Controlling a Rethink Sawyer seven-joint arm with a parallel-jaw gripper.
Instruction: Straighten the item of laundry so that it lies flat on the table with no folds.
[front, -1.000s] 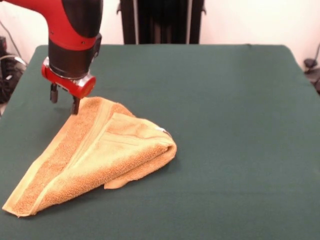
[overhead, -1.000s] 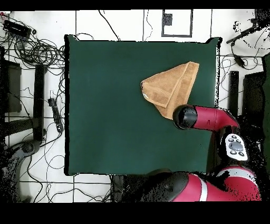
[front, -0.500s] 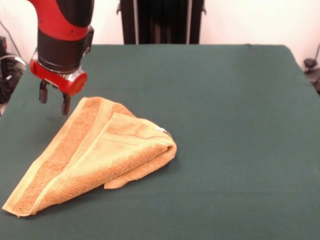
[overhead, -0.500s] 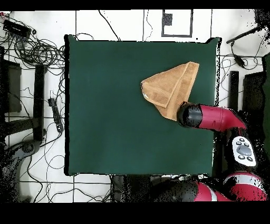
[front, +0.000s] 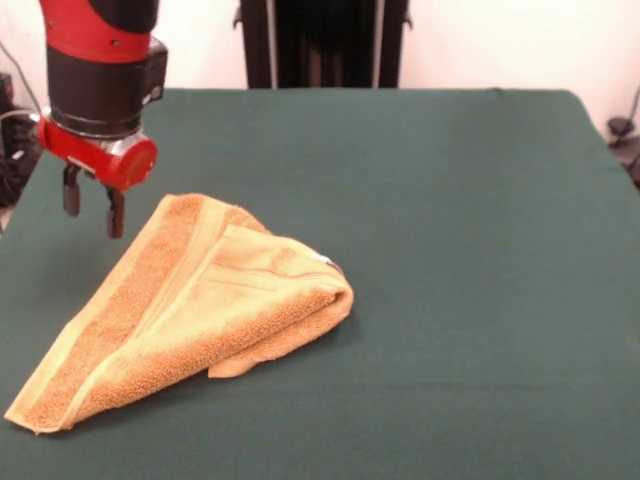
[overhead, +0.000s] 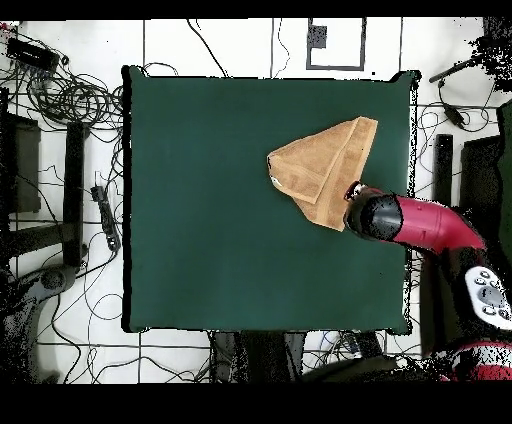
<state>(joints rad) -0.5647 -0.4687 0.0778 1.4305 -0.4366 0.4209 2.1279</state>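
One small golden-orange terry-cloth towel (front: 190, 305) lies folded on the large rectangular bench covered in dark green felt-like cloth (front: 450, 250). In the front view the towel forms a rough triangle: a narrow corner points toward the lower left edge of the picture, a rounded upper corner sits just beside the gripper, and a thick rolled fold bulges at the right. Paler woven bands run along the long left edge, and a second layer is doubled over the first, its edges crossing the middle of the cloth. A small white tag (front: 325, 261) shows at the upper right of the fold.

In the overhead view the towel (overhead: 322, 168) lies in the right half of the bench (overhead: 200, 200), near the right edge, with one corner reaching close to that edge and the folded bulge pointing toward the bench's middle.

The red and black arm (front: 98, 70) comes down at the upper left of the front view. Its gripper (front: 92, 208) hangs above the green cloth just to the left of the towel's upper corner, apart from the towel and holding nothing; the two dark fingers (front: 115, 214) stand almost fully apart. Seen from overhead, the gripper (overhead: 352, 190) is mostly hidden under the arm's head, just beside the towel's lower right edge.
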